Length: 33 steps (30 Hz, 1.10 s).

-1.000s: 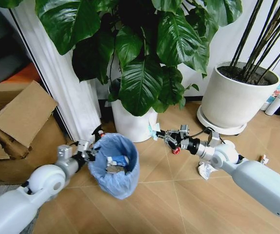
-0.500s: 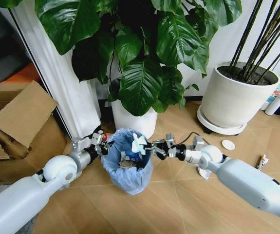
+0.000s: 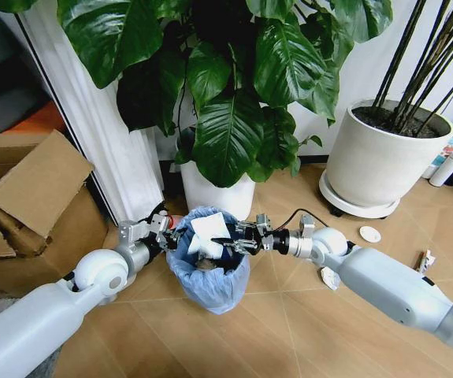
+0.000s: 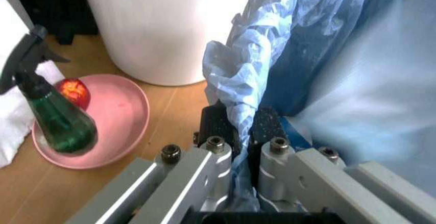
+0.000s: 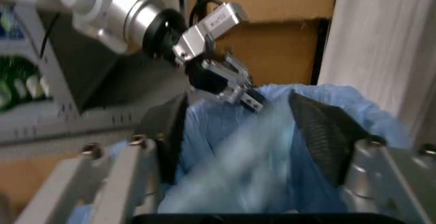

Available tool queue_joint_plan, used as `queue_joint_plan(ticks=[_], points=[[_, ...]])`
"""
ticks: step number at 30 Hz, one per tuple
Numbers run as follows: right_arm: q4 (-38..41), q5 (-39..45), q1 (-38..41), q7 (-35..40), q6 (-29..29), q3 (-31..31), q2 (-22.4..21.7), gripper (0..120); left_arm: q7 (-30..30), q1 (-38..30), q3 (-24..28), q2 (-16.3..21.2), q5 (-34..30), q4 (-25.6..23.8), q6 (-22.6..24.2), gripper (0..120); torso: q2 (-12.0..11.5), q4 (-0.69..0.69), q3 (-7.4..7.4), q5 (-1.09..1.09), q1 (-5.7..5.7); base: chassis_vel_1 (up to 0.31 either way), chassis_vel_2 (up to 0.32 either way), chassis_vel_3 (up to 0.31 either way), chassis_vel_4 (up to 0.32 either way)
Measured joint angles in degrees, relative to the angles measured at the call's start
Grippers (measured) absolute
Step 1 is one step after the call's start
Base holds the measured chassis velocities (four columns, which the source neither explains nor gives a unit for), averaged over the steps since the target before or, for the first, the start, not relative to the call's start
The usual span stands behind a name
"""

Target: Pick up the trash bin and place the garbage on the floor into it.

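- Item, trash bin (image 3: 208,264): I log it low and centre in the head view, in front of the white plant pot (image 3: 214,197), its blue liner bag (image 4: 240,76) spilling over the rim. I cannot tell whether its base is touching the floor (image 3: 305,315).
- Item, left end effector (image 3: 165,234): it sits at the bin's 9 o'clock rim. In the left wrist view its fingers (image 4: 216,127) are closed on a fold of the bag and the bin wall, so I record it as gripping the bin.
- Item, right end effector (image 3: 234,246): it comes in from the bin's 3 o'clock and is over the mouth. In the right wrist view its fingers (image 5: 320,132) stand spread apart with blue bag between and beyond them; I record it as open, holding nothing.
- Item, white paper wad (image 3: 207,232): it lies in the bin's mouth, at 9 o'clock from the right fingertips, just beside them. I cannot tell whether they touch.
- Deciding relation: the bin mouth is directly beneath the right end effector, so the drop line falls inside the rim; in my judgement this piece is delivered.
- Item, remaining garbage: a crumpled wad (image 3: 330,277), a small white disc (image 3: 369,234) and a slim wrapper (image 3: 424,261) lie on the floor at 3 to 4 o'clock of the bin, under and beyond the right forearm. The wrapper's long axis runs roughly 12 to 6 o'clock.
- Nearer arm: the right, by my reading; the left is occupied with the bin.
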Motion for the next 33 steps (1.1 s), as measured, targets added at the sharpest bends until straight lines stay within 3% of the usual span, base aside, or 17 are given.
queue_joint_plan(ticks=[10, 12, 18, 19, 23, 25, 27, 29, 30, 33], points=[[0.87, 0.48, 7.80, -1.04, -1.11, -4.04, -2.84, 90, -0.25, 0.22, -0.40, -0.27, 0.35, 0.45, 0.29, 0, 0.00, 0.01, 0.00, -0.04, 0.00, 0.000, 0.000, 0.000, 0.000], [1.30, 1.30, 5.44, 0.38, -1.16, -1.36, -3.26, 98, -0.41, 0.80, -1.88, -0.43, 0.36, 0.66, 0.29, 0, 0.01, 0.03, -0.01, -0.01, 0.00, 0.000, 0.000, 0.000, 0.000], [0.17, 2.69, -2.18, 7.49, -1.77, 5.49, -3.57, 100, -1.27, 6.24, -8.85, -0.15, 0.45, -0.82, 0.29, 0, 0.01, -0.04, -0.01, -0.02, 0.00, 0.000, 0.000, 0.000, 0.000], [0.16, 2.87, -4.90, 10.87, -2.37, 7.87, -3.98, 100, -1.38, 8.18, -10.56, 0.19, 0.60, -1.31, 0.30, 0, 0.01, 0.05, -0.01, 0.06, 0.00, 0.000, 0.000, 0.000, 0.000], [0.75, 2.81, -15.07, 22.19, -3.31, 17.02, -6.83, 100, -1.53, 10.15, -12.87, 0.60, 0.72, -1.76, 0.30, 0, 0.01, 0.06, -0.02, -0.03, 0.00, 0.000, 0.000, 0.000, 0.000], [1.00, 2.62, -23.58, 29.70, -4.38, 23.86, -7.41, 100, -1.54, 10.59, -13.51, 0.63, 0.68, -1.93, 0.30, 0, 0.01, -0.03, -0.02, -0.02, 0.00, 0.000, 0.000, 0.000, 0.000], [1.01, 2.57, -26.36, 32.21, -4.61, 25.82, -7.41, 100, -1.53, 10.67, -13.64, 0.65, 0.67, -1.99, 0.30, 0, 0.01, -0.05, -0.01, 0.02, 0.00, 0.000, 0.000, 0.000, 0.000], [0.76, 1.79, -33.01, 38.70, -5.20, 31.46, -6.26, 100, -1.56, 10.73, -13.84, 0.68, 0.64, -2.11, 0.30, 0, 0.01, -0.05, -0.01, -0.02, 0.00, 0.000, 0.000, 0.000, 0.000], [0.76, 1.79, -33.01, 38.70, -5.20, 31.46, -6.26, 100, -1.56, 10.73, -13.84, 0.68, 0.64, -2.11, 0.30, 0, 0.01, -0.05, -0.01, -0.02, 0.00, 0.000, 0.000, 0.000, 0.000], [-0.16, -0.60, -39.54, 46.56, -6.55, 39.10, -2.03, 100, -1.84, 11.03, -14.58, 0.65, 0.40, -2.52, 0.28, 0, 0.01, 0.01, -0.01, 0.03, -0.01, 0.000, 0.000, 0.000, 0.000]])
